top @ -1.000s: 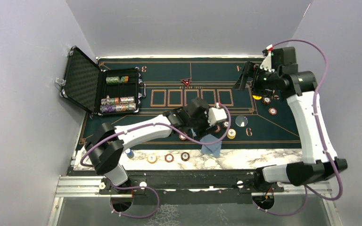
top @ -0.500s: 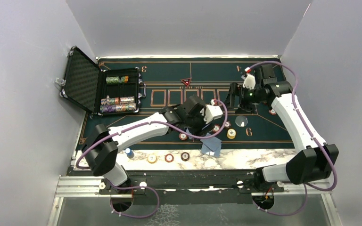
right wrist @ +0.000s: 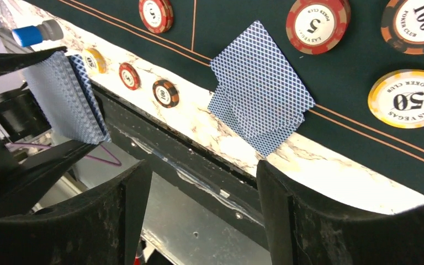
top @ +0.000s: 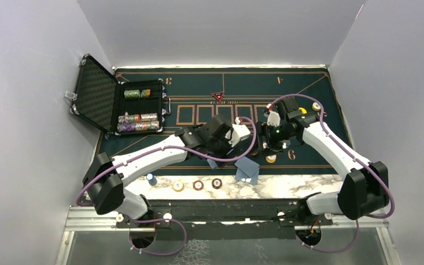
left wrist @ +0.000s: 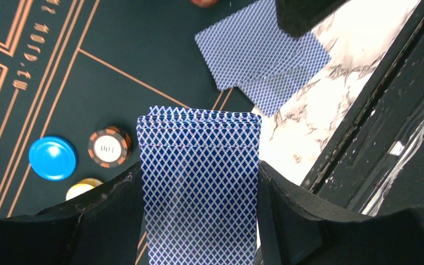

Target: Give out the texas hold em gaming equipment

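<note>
**Two claws close in on one deck**

Most of the tabletop point(top: 287, 185) lies under the green mat point(top: 243, 83). The open case point(top: 96, 94) sits at the upper left of the top view. A second ago the right arm stood at the upper right, by the mat's far corner. It has since swung down to the centre, just beside the left arm, which has drawn back a little toward the lower left.

The left claw point(left wrist: 199, 185) is clamped on the deck point(left wrist: 199, 143), blue backs showing. The right claw point(right wrist: 201, 168) has narrowed from its widest, yet its jaws are apart with nothing between them. In its own view the deck shows at the left of the frame, near but not touched.

Two cards point(right wrist: 259, 91) lie overlapped at lower centre, across the mat's near border and the marble edge. Loose chips lie around them, among them a 50 chip point(right wrist: 408, 99) and a blue disc point(left wrist: 52, 158). The red marker point(top: 217, 96) sits at upper centre.

The swing-in looks like the right claw coming to draw the top card for the next deal. Only one pair is laid out, so most of the dealing seems left to do.
</note>
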Robot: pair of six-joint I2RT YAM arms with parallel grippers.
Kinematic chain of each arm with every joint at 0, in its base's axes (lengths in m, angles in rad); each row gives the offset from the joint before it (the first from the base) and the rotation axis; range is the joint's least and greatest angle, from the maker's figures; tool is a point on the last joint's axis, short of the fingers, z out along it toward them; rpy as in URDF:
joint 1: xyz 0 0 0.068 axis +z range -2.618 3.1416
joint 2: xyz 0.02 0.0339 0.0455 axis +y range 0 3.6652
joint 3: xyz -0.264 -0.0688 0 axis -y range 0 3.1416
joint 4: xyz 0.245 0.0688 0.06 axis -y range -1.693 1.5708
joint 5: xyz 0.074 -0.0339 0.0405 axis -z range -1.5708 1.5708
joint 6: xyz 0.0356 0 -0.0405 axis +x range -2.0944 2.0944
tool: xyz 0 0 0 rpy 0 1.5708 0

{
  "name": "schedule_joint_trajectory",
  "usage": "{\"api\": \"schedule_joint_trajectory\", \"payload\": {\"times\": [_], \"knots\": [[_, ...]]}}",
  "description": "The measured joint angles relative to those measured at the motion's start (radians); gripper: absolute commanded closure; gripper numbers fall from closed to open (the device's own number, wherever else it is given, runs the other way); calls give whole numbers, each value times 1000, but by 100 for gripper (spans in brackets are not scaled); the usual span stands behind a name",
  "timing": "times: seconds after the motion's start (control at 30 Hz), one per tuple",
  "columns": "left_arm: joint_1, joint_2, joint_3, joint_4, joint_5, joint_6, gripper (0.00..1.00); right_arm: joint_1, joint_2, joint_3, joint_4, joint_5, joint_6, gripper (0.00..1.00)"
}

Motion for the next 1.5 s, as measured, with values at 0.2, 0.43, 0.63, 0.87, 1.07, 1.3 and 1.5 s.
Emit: {"api": "schedule_joint_trajectory", "payload": {"times": [0.2, 0.43, 0.63, 0.87, 1.07, 1.3, 1.5], "knots": [[0, -6, -37, -40, -5, -22, 100, 49, 95, 13, 62, -25, -30, 38], [0, -52, -50, -72, -5, -36, 100, 151, 286, 103, 129, 30, -33, 28], [0, -70, -56, -79, -4, -52, 100, 151, 391, 148, 159, 88, -47, 27], [0, -76, -63, -86, -4, -60, 100, 171, 477, 161, 185, 118, -72, 26], [0, -76, -64, -91, -4, -60, 100, 198, 492, 160, 198, 140, -97, 25], [0, -76, -64, -94, -4, -57, 100, 219, 476, 138, 219, 145, -106, 25], [0, -76, -64, -94, -3, -48, 100, 241, 444, 100, 225, 131, -105, 25]]}}
